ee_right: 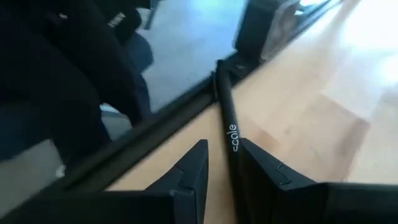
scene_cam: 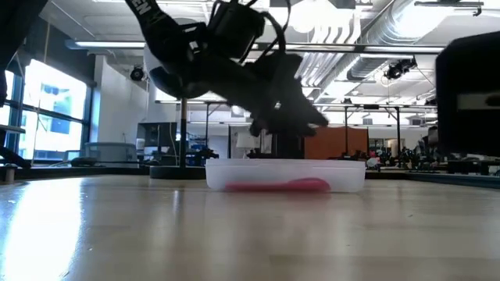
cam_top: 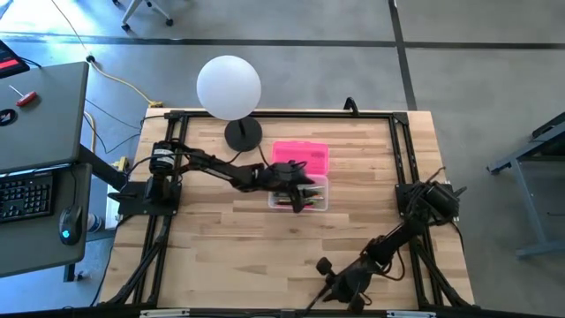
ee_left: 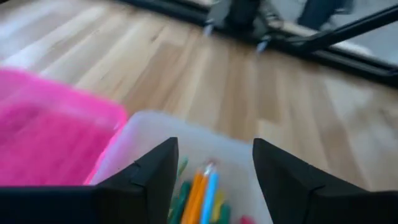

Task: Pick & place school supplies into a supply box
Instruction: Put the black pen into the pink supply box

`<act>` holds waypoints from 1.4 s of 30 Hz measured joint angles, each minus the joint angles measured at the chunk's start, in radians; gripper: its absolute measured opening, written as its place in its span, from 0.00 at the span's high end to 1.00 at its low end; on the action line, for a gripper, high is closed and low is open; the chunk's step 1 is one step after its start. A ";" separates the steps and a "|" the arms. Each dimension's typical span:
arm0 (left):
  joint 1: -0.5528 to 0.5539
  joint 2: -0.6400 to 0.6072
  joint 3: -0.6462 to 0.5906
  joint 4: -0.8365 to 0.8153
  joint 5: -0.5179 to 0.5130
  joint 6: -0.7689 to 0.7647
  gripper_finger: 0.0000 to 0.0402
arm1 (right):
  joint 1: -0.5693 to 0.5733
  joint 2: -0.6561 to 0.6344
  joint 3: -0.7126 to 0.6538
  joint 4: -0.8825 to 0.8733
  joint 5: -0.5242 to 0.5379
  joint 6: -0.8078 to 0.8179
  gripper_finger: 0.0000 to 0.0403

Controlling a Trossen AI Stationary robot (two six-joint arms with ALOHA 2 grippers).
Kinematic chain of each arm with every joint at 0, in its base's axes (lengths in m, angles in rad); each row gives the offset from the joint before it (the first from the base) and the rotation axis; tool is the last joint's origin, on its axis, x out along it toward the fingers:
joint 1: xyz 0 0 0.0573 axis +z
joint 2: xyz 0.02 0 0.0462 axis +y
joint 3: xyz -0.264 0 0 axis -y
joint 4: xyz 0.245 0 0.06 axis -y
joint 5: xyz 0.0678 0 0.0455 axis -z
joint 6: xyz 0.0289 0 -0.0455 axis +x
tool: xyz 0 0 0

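Counter [cam_top: 221,256]: pale wooden planks are filling a black frame, with wide bare stretches lying to the left of and in front of the box; grey floor is showing beyond every edge.
Desk [cam_top: 40,115]: a grey desk with a keyboard is standing off the counter's left edge, apart from it.
Left arm: it is reaching from its base at the left edge across toward the middle.
White globe lamp [cam_top: 229,87]: it is standing near the far edge on a dark round base, just behind the left arm.
Left pincer [cam_top: 298,193]: it is hanging over the clear tray, fingers spread apart and gripping nothing; the wrist view is showing the pencils in the tray between the two fingers [ee_left: 146,180].
Supply box [cam_top: 320,196]: the clear tray is sitting near the counter's middle, with its pink lid [cam_top: 302,157] lying flat just behind it, touching or nearly so.
School supplies [ee_left: 202,193]: orange, blue and green pencils are lying inside the tray.
Open room: the right half of the counter is lying bare between the box and the right rail.
Right arm: it is folding down from the right edge toward the front edge.
Right pincer [cam_top: 328,281]: it is resting low by the front rail, fingers closed around a thin black pen [ee_right: 229,134] that is pointing toward the frame's edge.
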 joint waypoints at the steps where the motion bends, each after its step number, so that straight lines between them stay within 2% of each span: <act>1: 0.000 0.000 0.012 -0.001 0.018 0.009 0.40 | -0.001 0.000 0.000 -0.006 0.011 -0.001 0.83; 8: 0.000 0.000 0.116 -0.002 0.240 0.022 0.41 | -0.023 0.000 -0.001 -0.050 -0.002 -0.010 0.83; 13: 0.000 0.000 0.228 -0.003 0.509 -0.072 0.44 | -0.026 0.010 -0.001 -0.053 -0.001 -0.010 0.83; 16: 0.000 -0.016 0.307 -0.009 0.675 -0.062 0.47 | -0.026 0.048 0.000 -0.040 0.013 0.005 0.84; 19: 0.000 -0.059 0.371 -0.041 0.811 -0.005 0.49 | -0.026 0.110 -0.002 0.032 0.018 0.022 0.87; 21: 0.000 -0.101 0.411 -0.082 0.848 0.028 0.50 | -0.024 0.161 -0.014 0.151 0.020 0.029 0.90; 25: -0.001 -0.217 0.463 -0.214 0.830 0.108 0.50 | -0.024 0.265 -0.051 0.411 0.018 0.043 0.95; 28: -0.014 -0.311 0.474 -0.314 0.789 0.162 0.49 | -0.025 0.302 -0.062 0.486 0.016 0.057 0.96; 34: -0.094 -0.495 0.475 -0.493 0.642 0.264 0.49 | -0.024 0.279 -0.069 0.498 0.024 0.040 0.97; 38: -0.170 -0.603 0.475 -0.627 0.453 0.304 0.49 | -0.031 0.180 -0.089 0.430 0.043 -0.033 0.97; 42: -0.257 -0.665 0.475 -0.756 0.272 0.288 0.48 | -0.038 0.037 -0.146 0.283 0.152 -0.081 0.97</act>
